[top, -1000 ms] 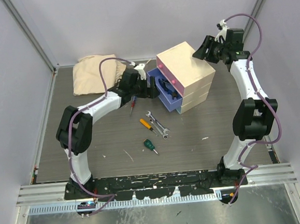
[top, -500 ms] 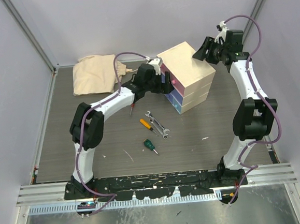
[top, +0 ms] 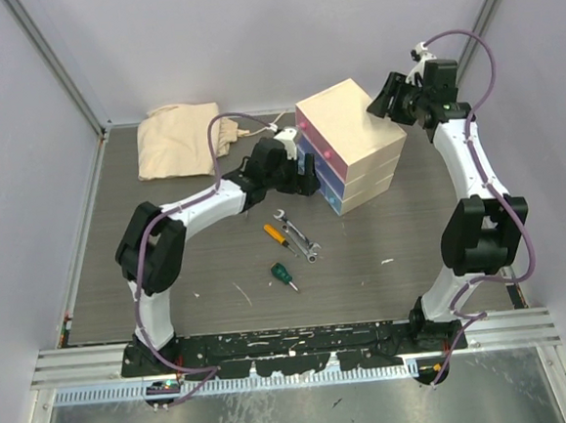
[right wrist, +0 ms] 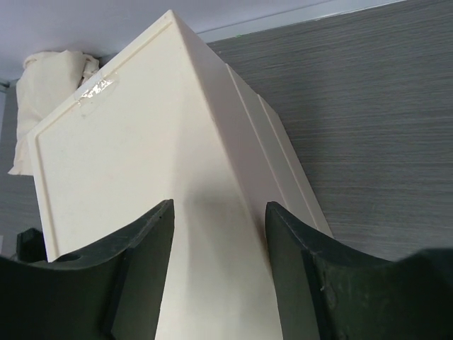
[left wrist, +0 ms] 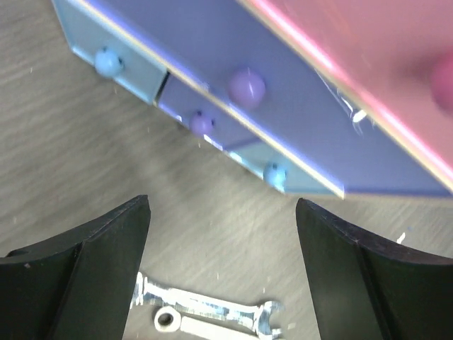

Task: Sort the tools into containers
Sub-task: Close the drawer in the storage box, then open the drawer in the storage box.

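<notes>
Black-fingered left gripper: spread wide, empty, nothing between the jaws. Hovers just in front of the blue drawer, apart from its knob as far as the wrist view shows. Stood beside that drawer a second ago while it was pulled well out of the cream chest, something blue lying inside. Then pressed in against the front. Now drawn back a little, with the drawer pushed home, nearly flush under the pink drawer. No sign of the blue-handled pliers anywhere on the table, so likely shut away inside: one tool sorted, by that reading.

Further out, directly below the open jaws: two silver spanners, lying side by side on the table, touching or nearly so. Near them, orange-handled screwdriver; a little nearer the bases, stubby green-handled screwdriver. All lying as a second ago, all yet to be put away. Probably needs another drawer opened first.

Right gripper: unmoved at the chest's far top corner, jaws about half apart, straddling the cream edge; touching or not, cannot tell. Looks like bracing against the push. Cream cloth at the far left, untouched.
</notes>
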You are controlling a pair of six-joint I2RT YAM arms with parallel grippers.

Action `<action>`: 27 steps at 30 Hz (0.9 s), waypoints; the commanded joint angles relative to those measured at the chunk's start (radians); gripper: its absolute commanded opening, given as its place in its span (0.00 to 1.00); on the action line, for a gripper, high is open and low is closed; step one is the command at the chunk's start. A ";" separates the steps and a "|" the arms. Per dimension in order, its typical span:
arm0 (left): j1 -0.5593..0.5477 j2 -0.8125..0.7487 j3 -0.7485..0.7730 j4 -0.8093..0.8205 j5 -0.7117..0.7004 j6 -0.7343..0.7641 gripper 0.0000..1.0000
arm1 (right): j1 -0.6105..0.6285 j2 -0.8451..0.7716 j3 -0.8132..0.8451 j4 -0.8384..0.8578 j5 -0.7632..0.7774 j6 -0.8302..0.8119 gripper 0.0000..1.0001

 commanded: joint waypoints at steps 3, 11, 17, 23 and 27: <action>-0.005 -0.269 -0.196 0.129 -0.009 0.067 0.84 | 0.017 -0.172 -0.023 0.033 0.132 0.012 0.60; 0.002 -0.536 -0.448 0.080 -0.071 0.065 0.84 | 0.037 -0.086 0.084 0.038 0.070 -0.034 0.65; 0.006 -0.803 -0.603 -0.056 -0.127 0.050 0.86 | 0.042 0.050 0.214 0.055 0.007 -0.023 0.71; 0.006 -1.052 -0.753 -0.143 -0.207 0.014 0.87 | 0.061 0.173 0.309 0.076 -0.055 0.006 0.71; 0.007 -1.177 -0.810 -0.207 -0.248 0.007 0.87 | 0.081 0.246 0.366 0.081 -0.106 0.003 0.71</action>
